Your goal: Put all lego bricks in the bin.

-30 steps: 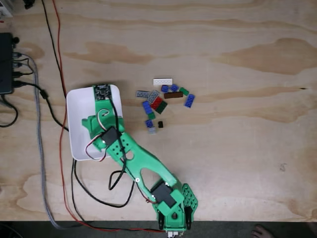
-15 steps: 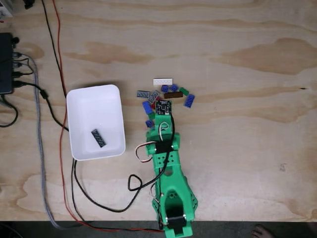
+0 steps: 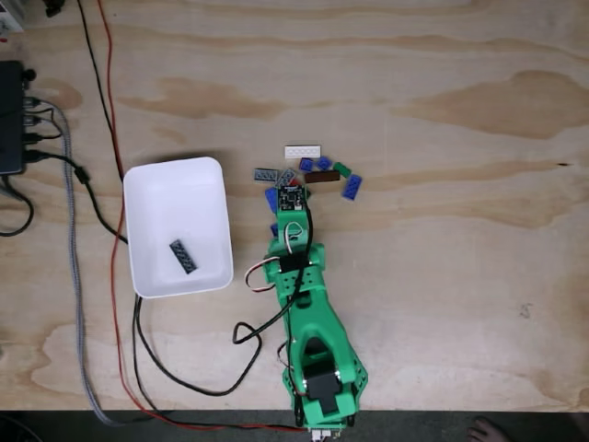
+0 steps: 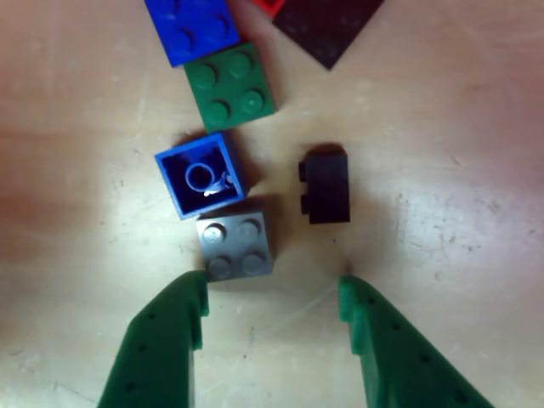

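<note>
1. In the fixed view the green arm [image 3: 308, 313] reaches up the plywood table [image 3: 442, 276] from the bottom edge, and its head covers the near part of the brick pile [image 3: 313, 173].
2. The bin [image 3: 147, 198] lies left of the arm, apart from the pile, with one grey plate [image 3: 182, 256] inside it.
3. The bricks that show past the arm are a white plate [image 3: 302, 151], a brown plate [image 3: 322, 177], two grey plates, a green brick [image 3: 341, 169] and several blue bricks [image 3: 352, 187].
4. Cables run down the table's left side; a black box [image 3: 11, 118] sits at the left edge.
5. A bare foot [image 3: 485, 430] shows at the bottom right edge.
6. The other view shows what the arm hides: the gripper [image 4: 272, 302] is closing, its green fingers [image 4: 174, 327] partly open with nothing between them.
7. Just ahead of the left finger lies a grey brick [image 4: 235, 245], touching an upturned blue brick [image 4: 201, 175].
8. A black brick [image 4: 325, 189] lies on its side ahead of the right finger, apart from the grey one.
9. Farther up are a green 2x2 [image 4: 231, 87], a larger blue brick [image 4: 191, 25] and a dark plate [image 4: 327, 25].
</note>
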Controlling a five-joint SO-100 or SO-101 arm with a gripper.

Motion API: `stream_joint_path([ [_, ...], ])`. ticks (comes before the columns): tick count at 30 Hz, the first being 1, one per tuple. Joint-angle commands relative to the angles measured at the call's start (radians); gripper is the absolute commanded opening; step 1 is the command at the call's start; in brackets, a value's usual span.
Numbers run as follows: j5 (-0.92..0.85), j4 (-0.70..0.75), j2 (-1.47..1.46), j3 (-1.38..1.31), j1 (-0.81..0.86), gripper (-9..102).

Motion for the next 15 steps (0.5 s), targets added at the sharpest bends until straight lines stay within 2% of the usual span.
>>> stream_joint_path([
  [1,0.014,-0.025,-0.041,-0.1,-0.041,16],
  [4,0.014,-0.029,-0.063,-0.13,-0.06,14],
  [11,-0.002,-0.055,-0.084,-0.16,-0.072,0],
  [15,0.055,-0.003,0.025,-0.153,-0.074,0],
])
